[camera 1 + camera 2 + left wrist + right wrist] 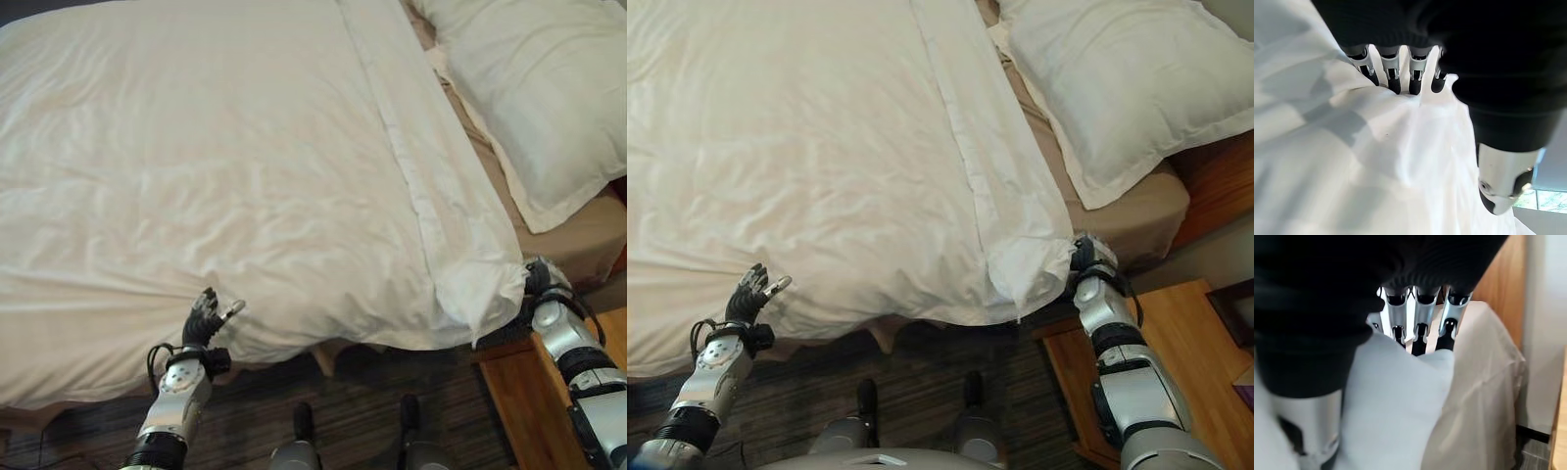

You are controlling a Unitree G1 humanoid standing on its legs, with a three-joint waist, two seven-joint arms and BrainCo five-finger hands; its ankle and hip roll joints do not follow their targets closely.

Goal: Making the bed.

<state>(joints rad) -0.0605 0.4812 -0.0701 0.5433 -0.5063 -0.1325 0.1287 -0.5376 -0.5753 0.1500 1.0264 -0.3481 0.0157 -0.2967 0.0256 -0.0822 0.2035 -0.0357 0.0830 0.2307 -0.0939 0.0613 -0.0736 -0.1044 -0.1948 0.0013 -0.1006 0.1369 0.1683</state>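
A white duvet (245,176) covers most of the bed, wrinkled near its front edge, with a folded band running along its right side. My left hand (208,318) is at the front edge, its straight fingers (1393,73) touching the cloth (1376,161) and its thumb held apart. At the duvet's front right corner (480,294) is my right hand (537,279). Its fingers (1420,333) are mostly open at the white corner (1391,406), not yet pinching it against the thumb. A white pillow (529,88) lies at the far right on the tan sheet (578,240).
A wooden nightstand (519,401) stands close by my right arm, beside the bed's corner. Wooden panelling (1215,186) rises behind the pillow end. Dark striped carpet (353,411) runs along the bed's front edge.
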